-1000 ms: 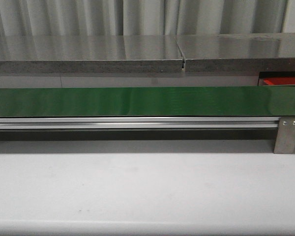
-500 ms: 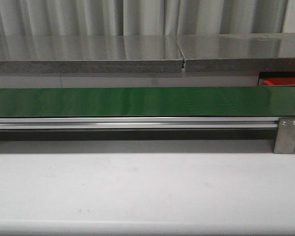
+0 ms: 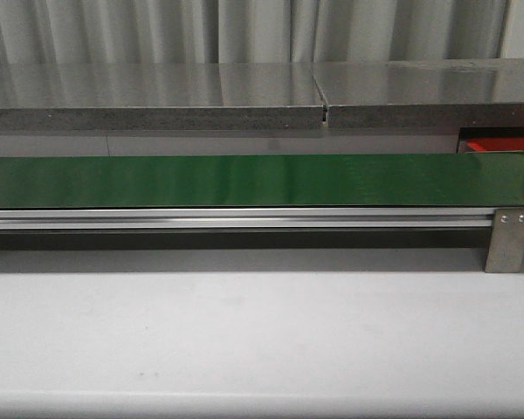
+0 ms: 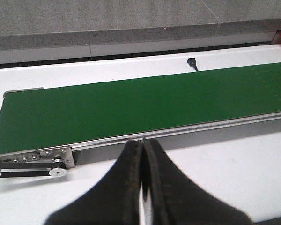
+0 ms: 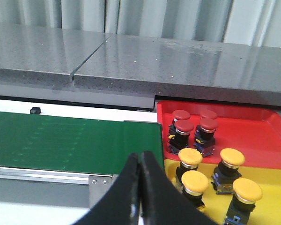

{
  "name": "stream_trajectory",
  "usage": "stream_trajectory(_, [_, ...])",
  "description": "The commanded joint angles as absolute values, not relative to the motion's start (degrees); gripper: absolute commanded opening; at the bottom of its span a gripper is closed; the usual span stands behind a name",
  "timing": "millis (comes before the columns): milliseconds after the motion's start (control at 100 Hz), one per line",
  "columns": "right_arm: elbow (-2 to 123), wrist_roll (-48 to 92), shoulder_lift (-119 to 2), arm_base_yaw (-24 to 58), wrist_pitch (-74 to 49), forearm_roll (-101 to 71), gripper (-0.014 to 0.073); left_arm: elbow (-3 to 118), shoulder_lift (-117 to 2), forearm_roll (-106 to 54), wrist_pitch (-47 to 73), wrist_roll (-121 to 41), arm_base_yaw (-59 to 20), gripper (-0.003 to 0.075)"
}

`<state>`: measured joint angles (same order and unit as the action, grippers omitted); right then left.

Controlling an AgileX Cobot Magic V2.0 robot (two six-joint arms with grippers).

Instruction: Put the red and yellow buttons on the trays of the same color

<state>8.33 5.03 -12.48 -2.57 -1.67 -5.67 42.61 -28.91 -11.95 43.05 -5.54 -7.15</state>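
In the right wrist view, several red buttons [image 5: 183,126] stand on the red tray [image 5: 253,140] and several yellow buttons [image 5: 195,181] stand on the yellow tray [image 5: 215,201], just past the end of the green conveyor belt [image 5: 61,138]. My right gripper [image 5: 140,161] is shut and empty, above the belt's end bracket beside the yellow tray. My left gripper [image 4: 143,147] is shut and empty, over the white table in front of the belt [image 4: 131,105]. No button lies on the belt in any view. A corner of the red tray [image 3: 498,144] shows in the front view; neither gripper does.
The belt [image 3: 244,179] runs across the front view on an aluminium rail [image 3: 236,218] with an end bracket [image 3: 509,237]. A grey stone ledge [image 3: 157,96] stands behind it. White table [image 3: 244,340] lies in front. A small black part [image 4: 192,62] sits behind the belt.
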Motion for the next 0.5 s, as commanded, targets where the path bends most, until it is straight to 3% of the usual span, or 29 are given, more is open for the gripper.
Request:
stream_trajectory(0, [6.6, -4.5, -9.9, -2.4, 5.9, 5.0, -0.0066, 44.1, -29.2, -12.7, 39.1, -5.5, -7.5, -0.002])
stream_trajectory(180, [-0.2, -9.0, -2.9, -2.4, 9.6, 7.7, -0.0066, 44.1, -29.2, -12.7, 39.1, -5.5, -7.5, -0.002])
stream_trajectory(310, [-0.2, -8.9, 1.9, -2.4, 3.0, 7.7, -0.0066, 44.1, -29.2, -12.7, 39.1, -5.5, -7.5, -0.002])
stream_trajectory(490, [-0.2, -8.9, 1.7, -2.4, 2.9, 7.7, -0.0066, 44.1, -29.2, -12.7, 39.1, -5.5, -7.5, -0.002])
